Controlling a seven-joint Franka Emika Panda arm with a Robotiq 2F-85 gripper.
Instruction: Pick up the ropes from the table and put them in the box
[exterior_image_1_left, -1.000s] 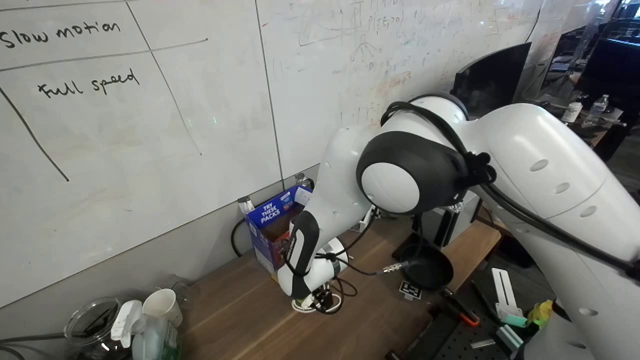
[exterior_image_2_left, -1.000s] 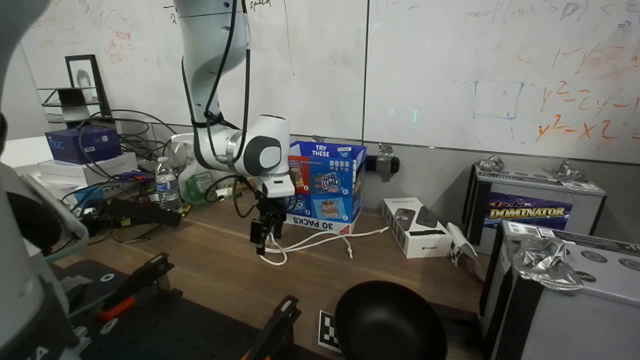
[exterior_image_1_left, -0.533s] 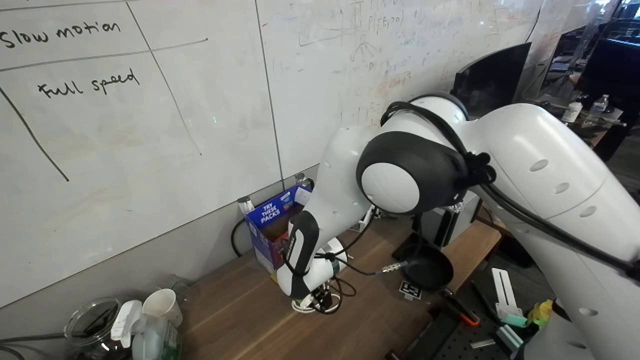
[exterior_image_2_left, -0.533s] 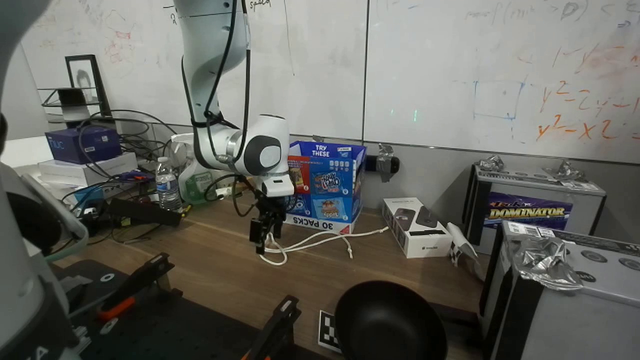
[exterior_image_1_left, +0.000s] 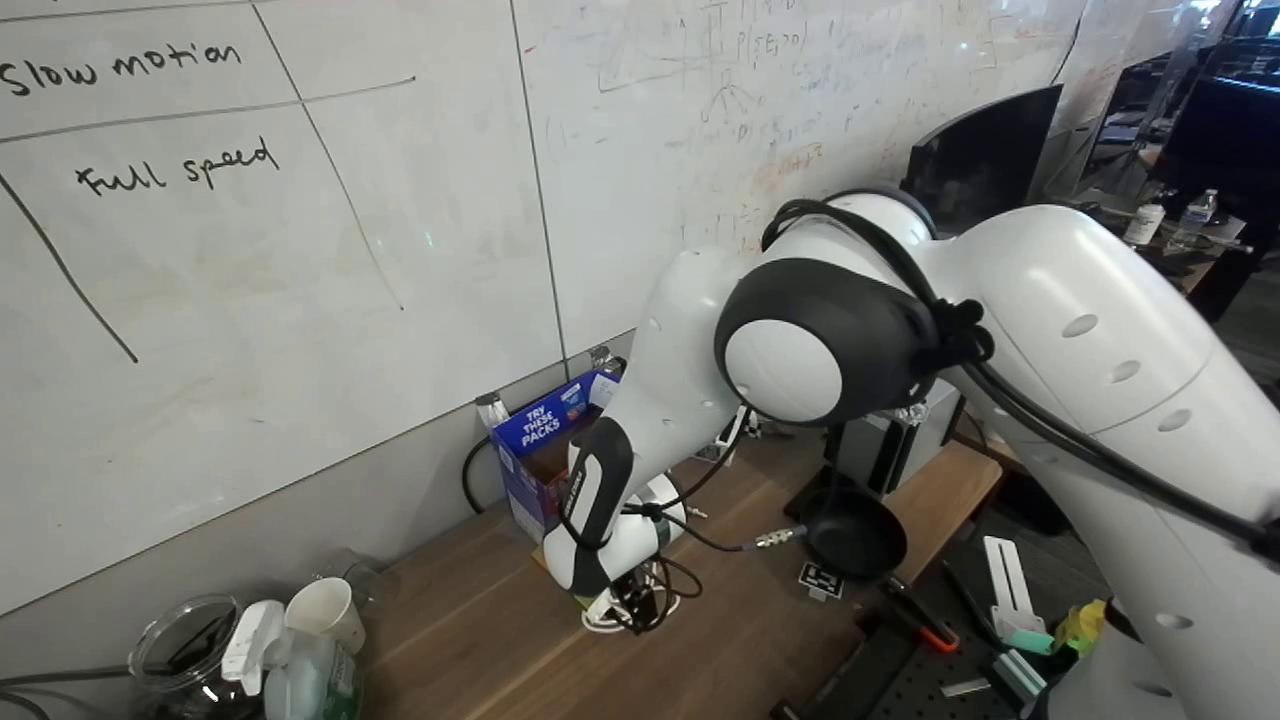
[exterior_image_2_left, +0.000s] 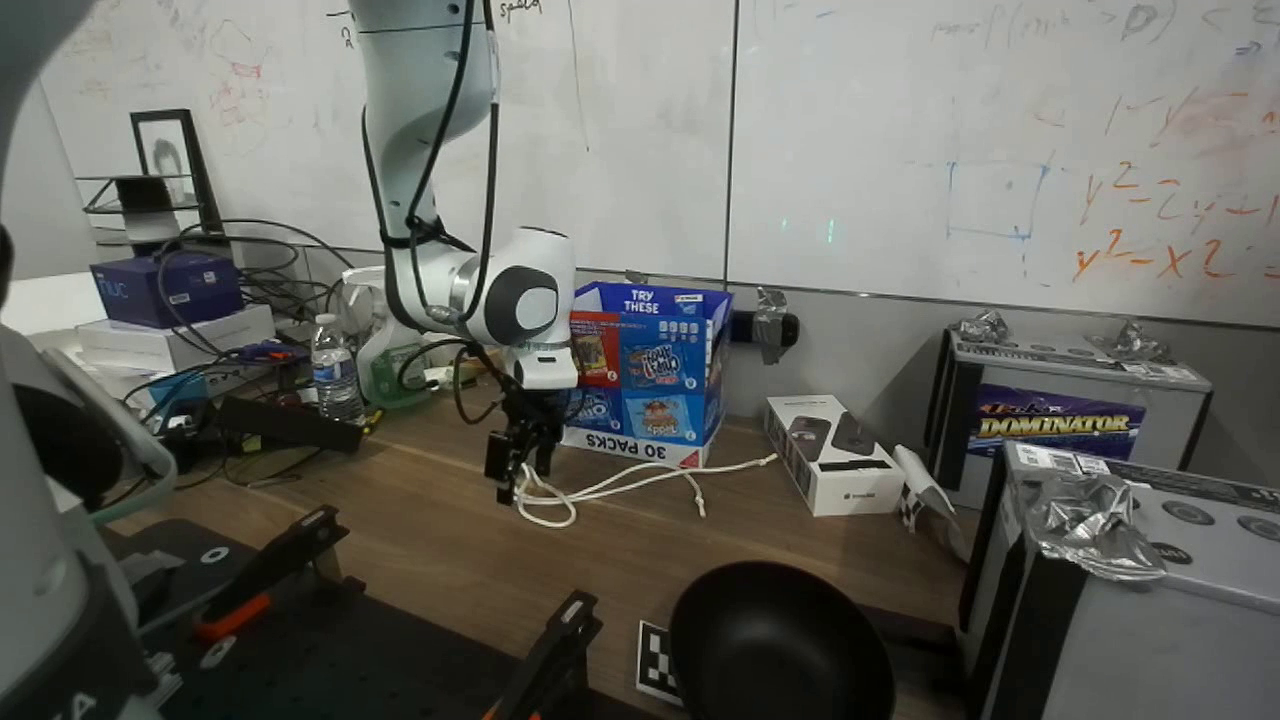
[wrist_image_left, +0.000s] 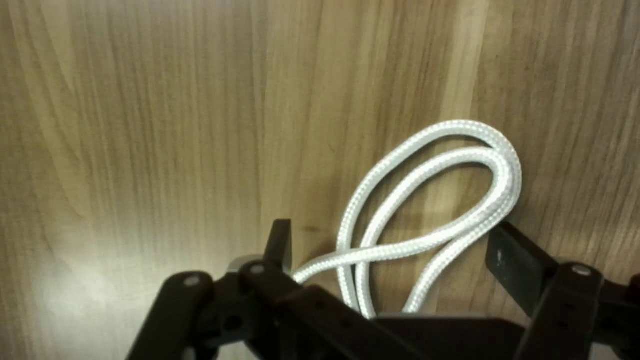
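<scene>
Near one blue snack carton (exterior_image_2_left: 655, 372), one Robotiq gripper (wrist_image_left: 395, 235) is standing wide astride white braided rope (wrist_image_left: 400, 249), count unclear.

The wooden table (exterior_image_2_left: 430, 530) carries white ropes (wrist_image_left: 400, 249), a blue box (exterior_image_2_left: 655, 380)

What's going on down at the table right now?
The robot arm has its pincer open at the white rope on the table. Loops of the rope lie between the open jaws, but nothing is gripped. In an exterior view, the rest trails in front of the open-topped blue box. All the rope in sight is outside the box, so the put-in step isn't done. I can't tell whether it's one rope or several.
</scene>
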